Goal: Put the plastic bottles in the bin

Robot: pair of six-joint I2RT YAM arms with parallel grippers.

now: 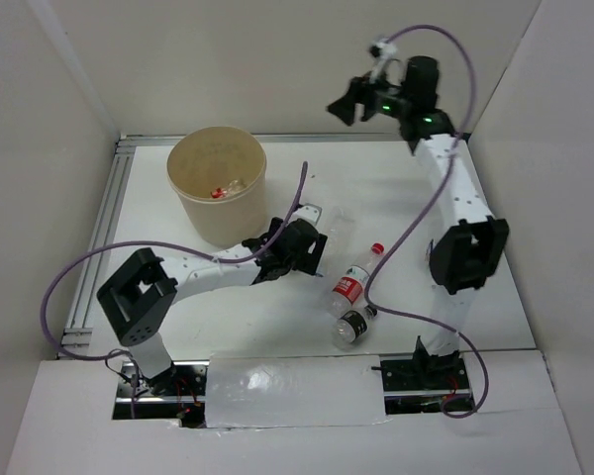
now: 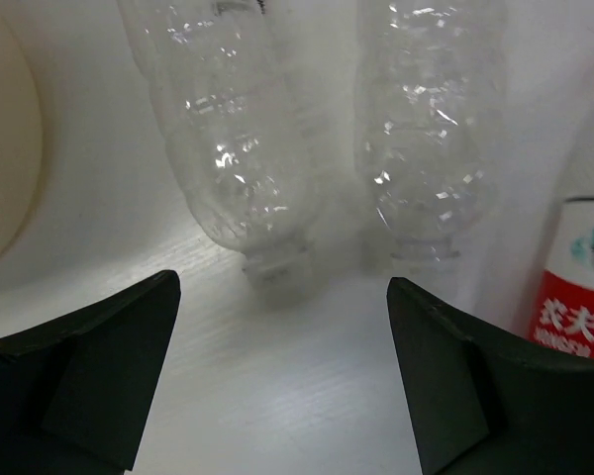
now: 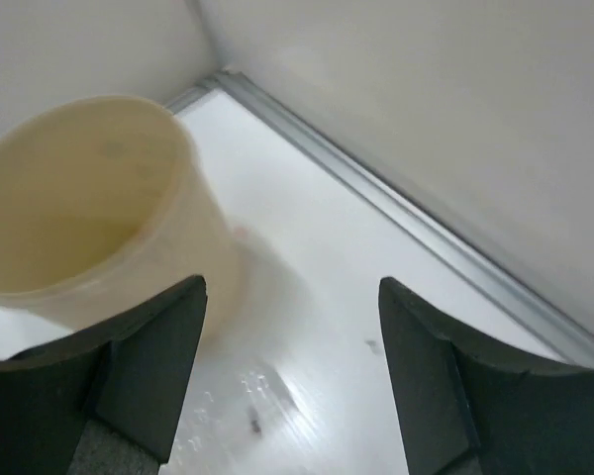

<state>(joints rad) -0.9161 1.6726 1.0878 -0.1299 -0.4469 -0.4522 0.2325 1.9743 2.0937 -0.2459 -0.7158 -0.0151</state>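
A: Our left gripper [image 2: 282,297] up close — jaws spread, holding nothing, low before two clear bottles [image 2: 233,148].
B: We read necks toward us, long axes running away, side by side, bin [image 2: 0,148] just left. Our right gripper [image 3: 292,297] hangs high, open too — we'd say keeping clear.
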